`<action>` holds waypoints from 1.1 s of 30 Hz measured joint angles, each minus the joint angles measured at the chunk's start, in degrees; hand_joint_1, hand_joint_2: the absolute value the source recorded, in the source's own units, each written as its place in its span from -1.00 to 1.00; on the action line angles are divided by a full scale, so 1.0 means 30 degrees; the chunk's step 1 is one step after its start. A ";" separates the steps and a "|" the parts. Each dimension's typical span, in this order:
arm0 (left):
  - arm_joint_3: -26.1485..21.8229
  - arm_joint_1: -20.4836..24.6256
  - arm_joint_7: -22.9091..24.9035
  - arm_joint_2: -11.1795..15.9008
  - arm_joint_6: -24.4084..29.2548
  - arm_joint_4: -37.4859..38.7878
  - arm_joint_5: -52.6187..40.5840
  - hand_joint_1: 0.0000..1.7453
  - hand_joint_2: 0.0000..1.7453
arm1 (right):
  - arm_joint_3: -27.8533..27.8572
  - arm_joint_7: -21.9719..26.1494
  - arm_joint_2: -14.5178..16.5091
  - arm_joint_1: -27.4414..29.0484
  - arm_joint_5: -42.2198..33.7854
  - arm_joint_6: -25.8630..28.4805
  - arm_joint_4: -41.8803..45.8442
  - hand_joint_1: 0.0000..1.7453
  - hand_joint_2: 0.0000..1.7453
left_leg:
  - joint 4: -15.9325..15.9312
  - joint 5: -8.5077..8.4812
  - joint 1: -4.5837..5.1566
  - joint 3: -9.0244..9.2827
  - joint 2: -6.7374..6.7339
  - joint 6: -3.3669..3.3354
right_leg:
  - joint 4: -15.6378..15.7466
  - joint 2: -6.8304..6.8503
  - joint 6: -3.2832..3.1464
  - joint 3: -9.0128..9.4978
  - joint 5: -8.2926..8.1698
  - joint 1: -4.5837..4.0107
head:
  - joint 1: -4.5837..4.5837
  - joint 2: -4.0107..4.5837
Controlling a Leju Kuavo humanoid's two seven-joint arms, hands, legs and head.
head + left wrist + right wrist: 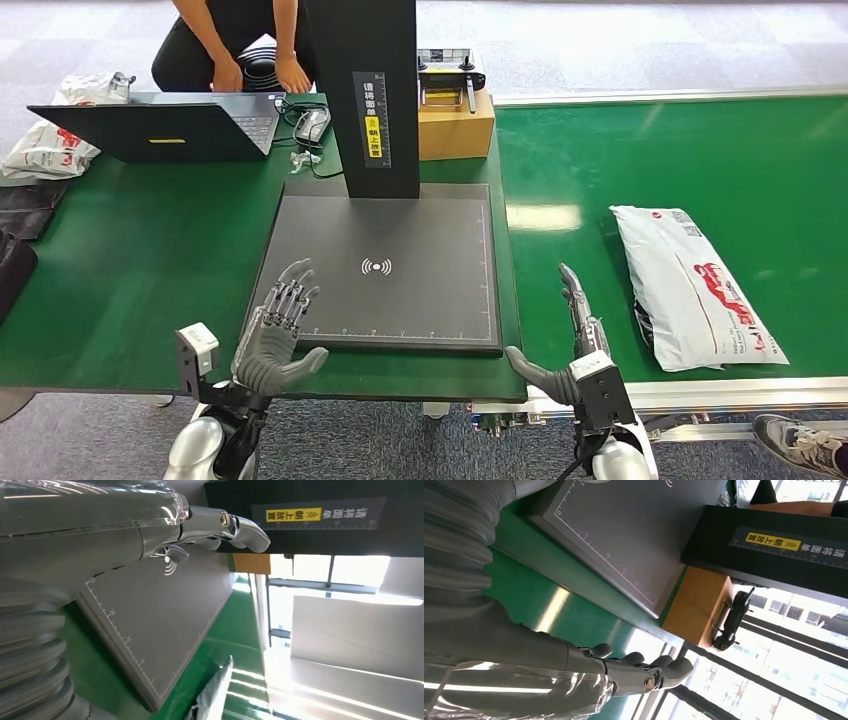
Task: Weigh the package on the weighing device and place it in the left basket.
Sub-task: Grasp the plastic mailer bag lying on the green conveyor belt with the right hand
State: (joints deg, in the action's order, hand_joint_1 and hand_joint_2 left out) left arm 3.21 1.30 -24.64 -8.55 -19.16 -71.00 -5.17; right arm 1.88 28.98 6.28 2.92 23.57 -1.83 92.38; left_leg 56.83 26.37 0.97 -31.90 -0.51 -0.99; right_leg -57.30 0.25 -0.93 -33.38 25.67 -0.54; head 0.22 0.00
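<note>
The package (692, 287), a white mailer bag with red print, lies flat on the green belt at the right. The weighing device is a dark grey square plate (400, 240) with a black post (365, 90) at its back; the plate (165, 615) (634, 535) has nothing on it. My left hand (278, 330) hovers open over the plate's near left corner, fingers spread (225, 527). My right hand (570, 340) is open, edge-on, fingers straight, between the plate and the package, holding nothing (639, 667). A tip of the package (215, 695) appears in the left wrist view.
A person crouches behind the table at the far left. An open laptop (165, 125), cables and a cardboard box (455, 125) with a controller on top sit behind the plate. Other white bags (50, 135) lie at the far left. A shoe (800, 445) stands at the bottom right.
</note>
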 joint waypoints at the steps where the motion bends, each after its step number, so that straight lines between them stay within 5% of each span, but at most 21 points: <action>1: -0.0029 0.0006 -0.0065 -0.0002 -0.0084 -0.0011 0.0142 -1.00 1.00 | 0.0000 0.0046 -0.0013 -0.0115 0.0169 0.0018 -0.0009 -1.00 1.00 | 0.0000 0.0000 0.0000 0.0000 0.0000 0.0000 | 0.0000 -0.0001 0.0000 0.0000 -0.0001 0.0000 | 0.0000 0.0000; 10: -0.0189 0.0186 -0.0447 -0.0006 -0.0426 -0.0013 0.0600 -1.00 1.00 | 0.0031 -0.0559 -0.1277 -0.3013 0.2482 0.0668 -0.1521 -1.00 1.00 | 0.0006 -0.0017 0.0003 0.0008 -0.0002 -0.0007 | 0.0000 -0.0001 0.0019 0.0011 -0.0024 0.0006 | -0.0004 0.0000; 22: -0.0322 -0.0166 -0.0640 0.0044 -0.0222 -0.0089 0.0809 -1.00 1.00 | 0.0967 -0.0945 -0.5303 -0.8672 0.3785 0.3201 -0.8858 -1.00 1.00 | 0.0044 -0.0021 0.0008 -0.0019 0.0010 -0.0019 | 0.0000 0.0011 0.0041 0.0000 -0.0045 0.0013 | 0.0000 0.0000; 33: -0.0452 -0.1012 -0.0729 0.0175 -0.0022 -0.0596 0.1075 -1.00 1.00 | 0.1497 -0.2276 -0.7149 -1.1361 0.4911 0.6684 -1.4452 -1.00 1.00 | 0.0045 -0.0019 0.0006 -0.0033 0.0023 -0.0021 | 0.0000 0.0021 0.0042 -0.0014 -0.0041 0.0009 | -0.0002 0.0000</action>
State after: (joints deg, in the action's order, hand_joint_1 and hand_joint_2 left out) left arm 1.85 -1.73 -26.82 -8.03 -19.22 -72.78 -1.94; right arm 6.37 22.15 -15.17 -31.16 38.30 18.22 49.03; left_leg 56.97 26.31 0.98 -32.00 -0.44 -1.05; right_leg -57.30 0.31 -0.80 -33.42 25.54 -0.51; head 0.22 0.00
